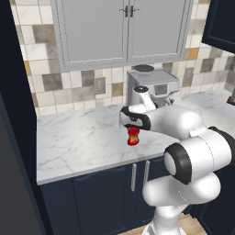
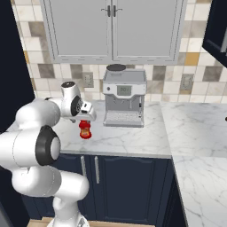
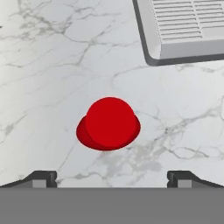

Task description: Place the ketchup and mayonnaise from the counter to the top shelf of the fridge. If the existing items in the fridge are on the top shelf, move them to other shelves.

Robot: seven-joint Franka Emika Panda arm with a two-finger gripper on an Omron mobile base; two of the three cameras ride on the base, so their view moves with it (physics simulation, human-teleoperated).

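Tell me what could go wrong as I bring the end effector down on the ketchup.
1. The ketchup sits near the midline of the open end effector in the hand view; with a sideways drift, one finger could clip the upright bottle and tip it.
2. The coffee machine stands beside it on the counter, so a knocked bottle could roll against its tray.

The ketchup (image 1: 132, 136) is a small red bottle standing upright on the counter (image 1: 78, 137), a white-grey veined marble worktop over dark navy cabinet doors with thin metal handles. It sits toward the front half of the worktop, clear of the edge. Seen from straight above in the hand view, the ketchup (image 3: 109, 124) shows a round red top over a slightly wider red body, with bare marble all around it. In the right base view the bottle (image 2: 85, 130) narrows toward its top.
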